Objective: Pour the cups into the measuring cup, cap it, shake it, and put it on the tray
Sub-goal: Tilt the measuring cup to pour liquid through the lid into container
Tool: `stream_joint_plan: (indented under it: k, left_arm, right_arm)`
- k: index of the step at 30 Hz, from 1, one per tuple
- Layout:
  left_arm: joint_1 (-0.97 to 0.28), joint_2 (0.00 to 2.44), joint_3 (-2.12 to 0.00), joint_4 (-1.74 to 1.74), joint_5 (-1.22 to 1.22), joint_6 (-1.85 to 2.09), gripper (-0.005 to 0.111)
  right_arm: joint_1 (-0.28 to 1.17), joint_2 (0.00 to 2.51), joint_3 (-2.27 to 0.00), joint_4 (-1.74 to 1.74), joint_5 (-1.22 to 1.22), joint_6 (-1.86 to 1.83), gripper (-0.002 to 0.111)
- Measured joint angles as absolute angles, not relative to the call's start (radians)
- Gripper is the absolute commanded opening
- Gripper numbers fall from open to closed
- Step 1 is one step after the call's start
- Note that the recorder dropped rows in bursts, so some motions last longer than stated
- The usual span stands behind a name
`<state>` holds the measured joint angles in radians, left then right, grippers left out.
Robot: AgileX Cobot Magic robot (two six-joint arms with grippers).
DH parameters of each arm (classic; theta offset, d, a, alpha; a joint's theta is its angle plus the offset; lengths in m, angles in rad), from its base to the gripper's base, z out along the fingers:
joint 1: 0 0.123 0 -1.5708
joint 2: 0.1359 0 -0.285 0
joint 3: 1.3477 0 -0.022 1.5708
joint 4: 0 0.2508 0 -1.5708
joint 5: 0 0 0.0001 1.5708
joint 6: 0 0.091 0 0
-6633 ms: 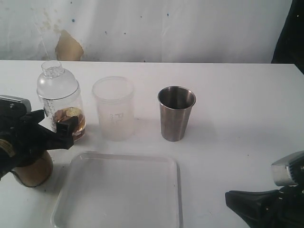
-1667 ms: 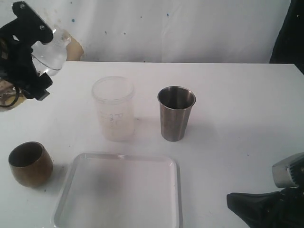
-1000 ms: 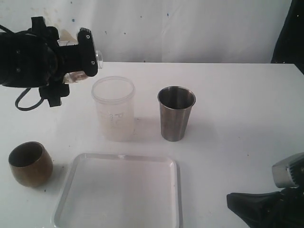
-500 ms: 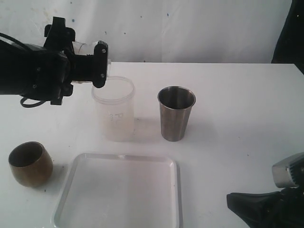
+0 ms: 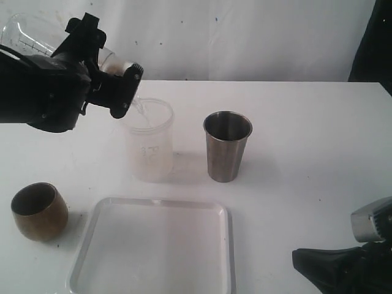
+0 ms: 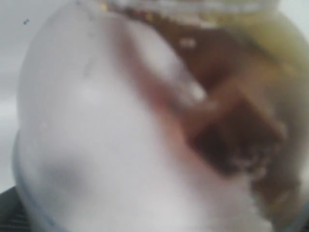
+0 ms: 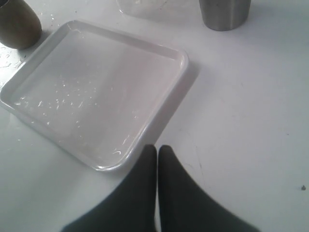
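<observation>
Left hand [image 5: 105, 60]: grasping the measuring cup, raised over the back left of the worktop [image 5: 306, 135], with the jaws wide around the cup's body.
Measuring cup [image 5: 21, 30]: in the air and strongly tilted, bottom high to the left, narrow end low just over the rim of the frosted tumbler. I cannot tell if they touch. In the left wrist view it [image 6: 145, 121] is blurred, with brown contents inside.
Frosted tumbler [image 5: 149, 150]: upright on the worktop, behind the tray.
Steel tumbler [image 5: 227, 147]: upright, to the right of the frosted tumbler, apart from it.
Brown cup [image 5: 38, 211]: upright, mouth up, near the tray's left edge.
Tray [image 5: 153, 245]: flat at the front of the worktop, with small shiny drops on it in the right wrist view.
Right hand [image 7: 157, 159]: clenched, fingers pressed together on nothing, low at the front right, near the tray's corner.
</observation>
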<state>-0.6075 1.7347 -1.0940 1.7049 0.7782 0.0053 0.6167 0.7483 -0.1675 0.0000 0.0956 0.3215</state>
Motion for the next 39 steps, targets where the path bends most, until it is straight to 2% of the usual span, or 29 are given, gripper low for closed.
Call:
stream_joint_plan:
  k: [32, 39]
  left_arm:
    - [-0.620, 1.735, -1.096, 1.707, 0.791, 0.207, 0.000]
    - [-0.628, 1.736, -1.157, 1.709, 0.791, 0.216, 0.000]
  right_arm:
    - [0.617, 0.748, -0.167, 0.000, 0.096, 0.321, 0.000]
    - [0.617, 0.748, -0.167, 0.000, 0.096, 0.321, 0.000]
